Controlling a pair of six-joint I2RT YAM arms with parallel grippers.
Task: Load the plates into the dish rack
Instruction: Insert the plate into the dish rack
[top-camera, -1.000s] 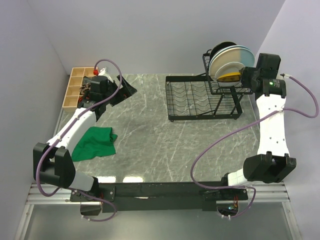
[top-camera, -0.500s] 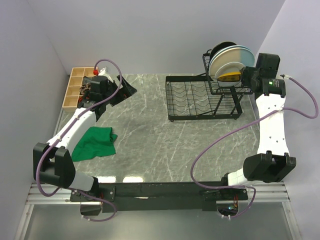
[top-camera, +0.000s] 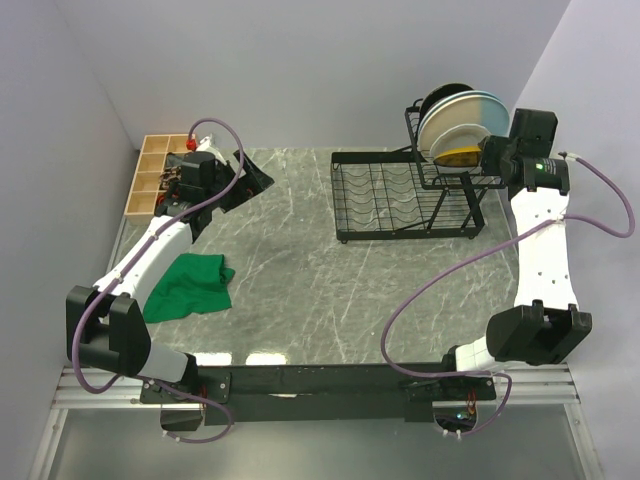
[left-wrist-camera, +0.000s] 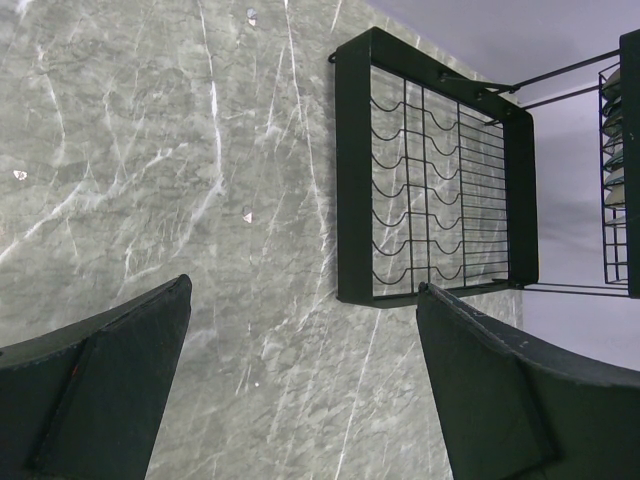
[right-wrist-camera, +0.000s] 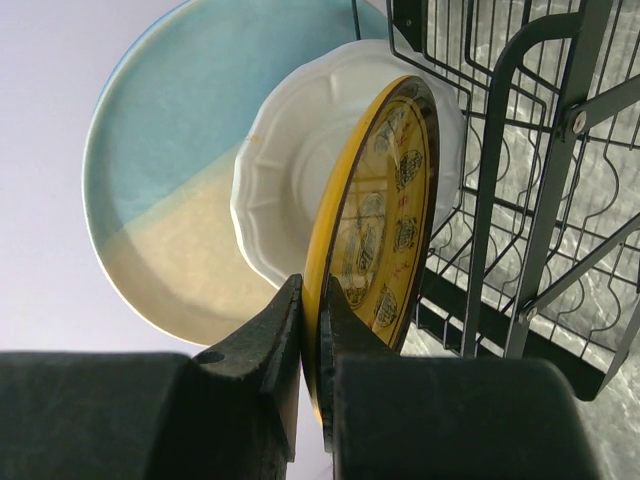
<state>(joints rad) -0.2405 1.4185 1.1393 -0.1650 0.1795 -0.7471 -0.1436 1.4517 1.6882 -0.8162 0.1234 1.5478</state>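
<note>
The black wire dish rack (top-camera: 350, 196) stands at the back right, its lower tray bare of plates. Its raised upper basket (top-camera: 415, 125) holds upright plates: a black one (top-camera: 444, 94), a cream-and-blue one (top-camera: 476, 104), a white scalloped one (top-camera: 452, 136) and a yellow patterned one (top-camera: 463, 155). My right gripper (top-camera: 487, 153) is shut on the yellow plate's rim. In the right wrist view the gripper (right-wrist-camera: 312, 300) pinches the yellow plate (right-wrist-camera: 385, 210) in front of the white plate (right-wrist-camera: 290, 170) and the cream-and-blue plate (right-wrist-camera: 160, 180). My left gripper (top-camera: 250, 181) hangs open and empty at the back left; the left wrist view shows the same gripper (left-wrist-camera: 305, 290) above the marble top, the rack (left-wrist-camera: 352, 180) beyond it.
A green cloth (top-camera: 190, 285) lies crumpled at the left front of the marble table. A wooden compartment box (top-camera: 153, 172) sits in the back left corner beside the left wrist. Walls close in behind and on both sides.
The right wrist has shifted very slightly with the yellow plate still pinched. The left arm has not moved.
</note>
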